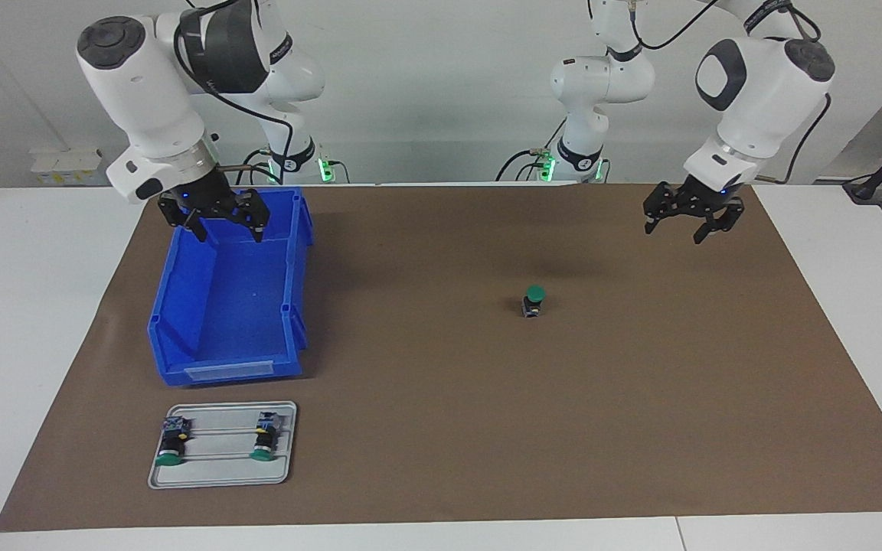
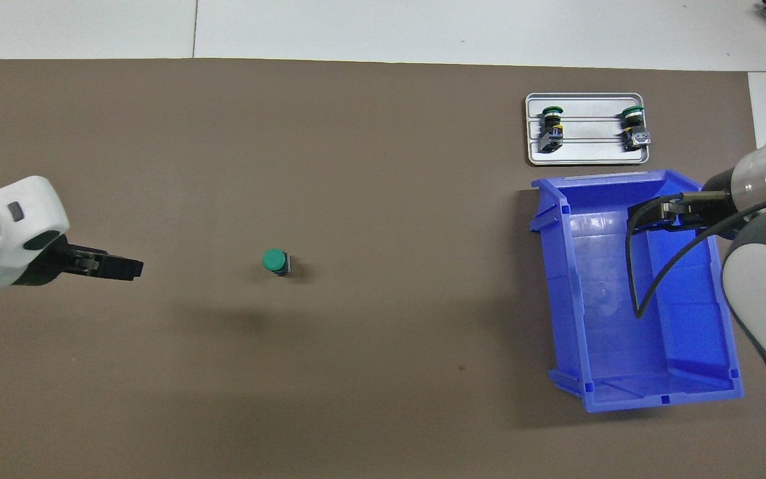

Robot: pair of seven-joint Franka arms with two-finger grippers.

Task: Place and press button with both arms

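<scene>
Button [image 1: 534,300] stands upright on mat [image 1: 441,428], toward left arm's end. Bin [image 1: 230,298] lies on mat toward right arm's end. Tray [image 1: 223,478], farther from robots than bin, just beside it, holds two switches [image 1: 173,442] side by side.

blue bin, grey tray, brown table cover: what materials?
Open-topped blue bin: looks like moulded plastic, glossy, with ribbed walls and light reflections inside. Flat grey tray: probably metal or plastic, matte, with rolled rim; cannot tell which. Brown table cover: likely paper or thin mat, matte, flat, straight cut edges.
</scene>
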